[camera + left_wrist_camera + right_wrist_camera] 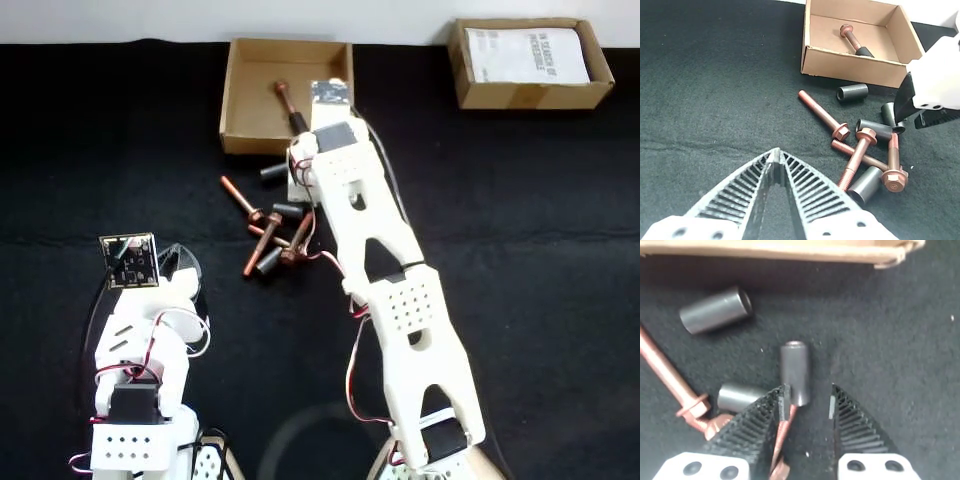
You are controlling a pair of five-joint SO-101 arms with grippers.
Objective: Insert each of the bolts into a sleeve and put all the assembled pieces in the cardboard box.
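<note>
Several copper bolts (822,113) and dark sleeves (852,92) lie scattered on the black table just in front of the cardboard box (240,110). One bolt in a sleeve (290,105) lies inside the box. My right gripper (807,400) is open, low over the pile, with an upright-lying sleeve (794,371) between its fingertips, close to one finger and apart from the other. A bolt (784,432) lies under that finger. My left gripper (776,152) is shut and holds nothing, well short of the pile at the near left.
A second cardboard box (470,85) with a printed sheet sits at the far right. The right arm (400,300) stretches from the near edge to the pile. The left arm (140,340) stays folded at the near left.
</note>
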